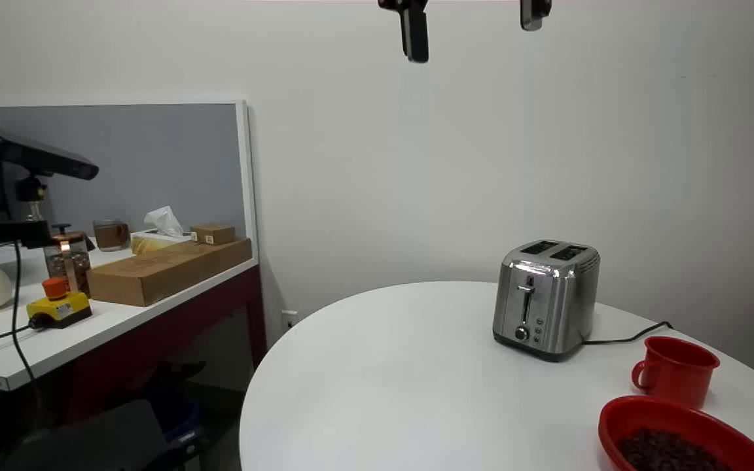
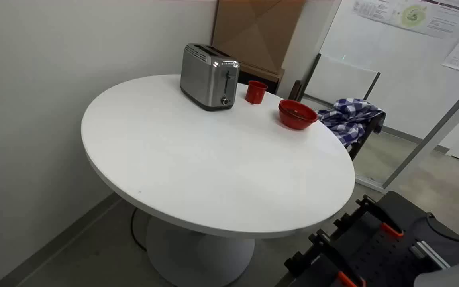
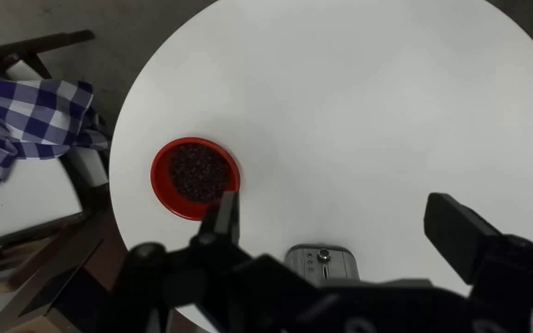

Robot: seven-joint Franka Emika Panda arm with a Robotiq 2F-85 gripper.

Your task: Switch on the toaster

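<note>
The toaster (image 1: 544, 301) is a boxy brushed-steel one with two dark slots on top. It stands upright on the white round table, and it also shows in an exterior view (image 2: 209, 79). Its front has a lever (image 1: 526, 289) near the top of a vertical slot and a round knob (image 1: 521, 333) below. My gripper (image 1: 475, 38) is open, high above the table, with nothing between its fingers. In the wrist view the fingers (image 3: 333, 203) are wide apart. The toaster's knob end (image 3: 315, 261) shows below them; the gripper body hides the rest, including the lever.
A red mug (image 1: 681, 376) and a red bowl (image 2: 298, 121) with dark bits stand near the toaster at the table's edge. A black cord (image 1: 626, 340) runs from the toaster. A wall (image 1: 416, 196) stands behind the table. A chair with a checked cloth (image 2: 347, 119) stands beside it.
</note>
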